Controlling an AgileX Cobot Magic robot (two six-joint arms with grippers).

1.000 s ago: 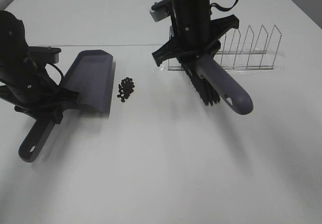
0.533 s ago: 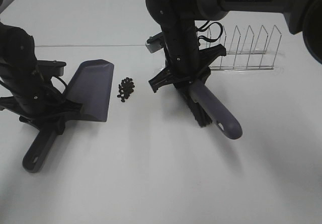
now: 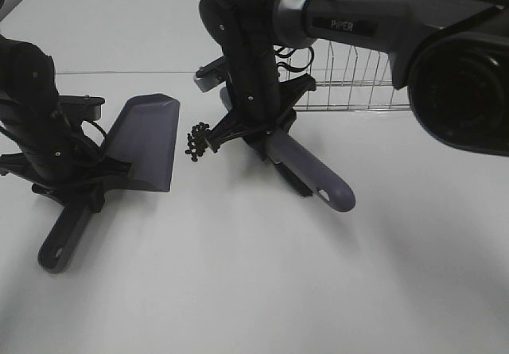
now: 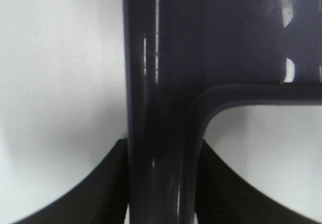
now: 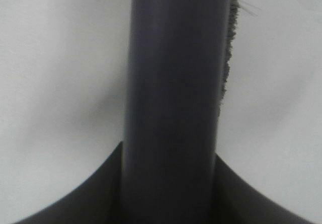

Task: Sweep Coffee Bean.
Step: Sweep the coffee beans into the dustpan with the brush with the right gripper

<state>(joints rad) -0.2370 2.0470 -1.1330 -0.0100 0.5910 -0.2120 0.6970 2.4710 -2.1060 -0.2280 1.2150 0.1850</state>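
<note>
A small heap of dark coffee beans lies on the white table between the dustpan and the brush. The grey-purple dustpan rests with its open lip just left of the beans. My left gripper is shut on the dustpan's handle. My right gripper is shut on the grey brush handle, which fills the right wrist view. The black bristles touch the table right of the beans. The beans are out of both wrist views.
A wire dish rack stands behind the right arm at the back right. A seam runs across the table behind the dustpan.
My right arm has carried the brush leftward and down, from near the wire rack to just right of the beans. The dustpan has shifted slightly toward the front.
</note>
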